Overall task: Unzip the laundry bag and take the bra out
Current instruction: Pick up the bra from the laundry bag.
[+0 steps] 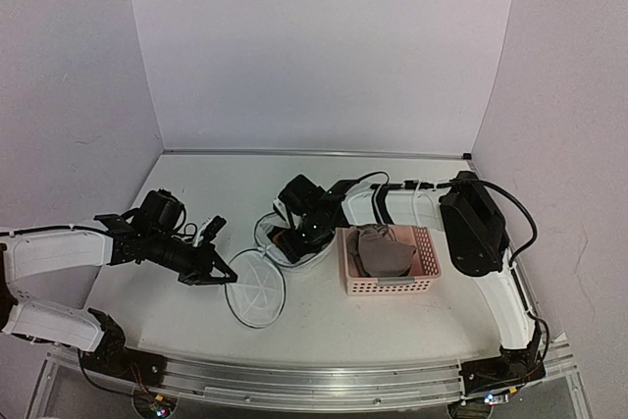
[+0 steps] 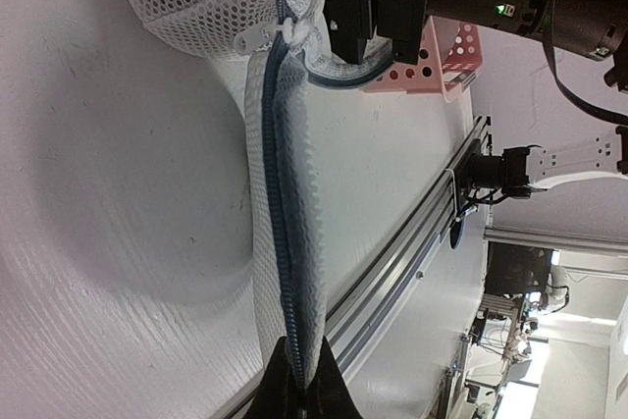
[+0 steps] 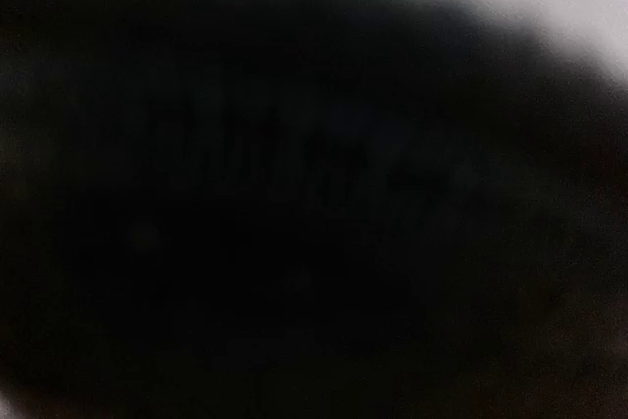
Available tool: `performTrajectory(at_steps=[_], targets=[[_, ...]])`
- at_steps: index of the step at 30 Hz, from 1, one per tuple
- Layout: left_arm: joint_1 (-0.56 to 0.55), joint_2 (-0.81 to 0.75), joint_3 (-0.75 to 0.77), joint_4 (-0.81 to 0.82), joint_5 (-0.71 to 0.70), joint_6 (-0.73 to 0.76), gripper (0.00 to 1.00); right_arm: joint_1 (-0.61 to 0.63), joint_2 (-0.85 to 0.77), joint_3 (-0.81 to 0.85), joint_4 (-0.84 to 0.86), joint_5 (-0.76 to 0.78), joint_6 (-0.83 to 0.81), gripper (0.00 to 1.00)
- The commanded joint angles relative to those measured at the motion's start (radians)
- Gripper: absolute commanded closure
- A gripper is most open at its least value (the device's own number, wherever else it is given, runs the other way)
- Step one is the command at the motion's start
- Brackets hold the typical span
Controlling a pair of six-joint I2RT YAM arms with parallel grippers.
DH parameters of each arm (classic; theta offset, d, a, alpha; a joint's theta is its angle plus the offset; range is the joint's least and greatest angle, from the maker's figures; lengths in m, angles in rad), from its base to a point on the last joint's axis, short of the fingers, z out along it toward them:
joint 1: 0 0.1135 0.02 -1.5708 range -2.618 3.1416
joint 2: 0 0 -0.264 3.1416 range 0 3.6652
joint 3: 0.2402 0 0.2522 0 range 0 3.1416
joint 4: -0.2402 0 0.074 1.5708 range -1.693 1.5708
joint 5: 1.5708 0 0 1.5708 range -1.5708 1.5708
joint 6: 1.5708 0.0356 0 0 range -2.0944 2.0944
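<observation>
The laundry bag (image 1: 267, 235) lies open near mid-table, a white mesh tub with a dark zipper rim. Its round lid (image 1: 257, 288) is folded out toward the near edge. My left gripper (image 1: 226, 276) is shut on the lid's zipper rim (image 2: 281, 193); in the left wrist view the black fingertips (image 2: 329, 380) pinch the mesh edge. My right gripper (image 1: 299, 231) reaches down into the bag's mouth, its jaws hidden by its own head. The right wrist view is almost wholly black. The bra is hidden from view inside the bag.
A pink perforated basket (image 1: 428, 260) stands just right of the bag, with a brown-grey bundle of cloth (image 1: 381, 252) in it. The right arm (image 1: 471, 223) arches over the basket. An aluminium rail (image 1: 314, 380) runs along the near table edge.
</observation>
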Motion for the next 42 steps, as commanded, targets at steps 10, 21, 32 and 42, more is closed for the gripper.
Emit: performTrajectory(at_steps=[10,21,32,42], targets=[[-0.004,-0.013,0.016,0.001,-0.035,-0.001,1.00,0.007,-0.047,-0.011,-0.022,0.043,0.009,0.98],[-0.003,-0.001,0.030,-0.005,-0.080,-0.013,1.00,0.008,-0.234,-0.144,0.035,0.039,0.031,1.00],[-0.004,0.018,0.036,-0.016,-0.088,-0.008,1.00,0.007,-0.335,-0.236,0.126,0.018,0.048,0.69],[-0.003,0.016,0.034,-0.022,-0.077,0.000,1.00,0.008,-0.239,-0.144,0.136,0.030,0.060,0.33]])
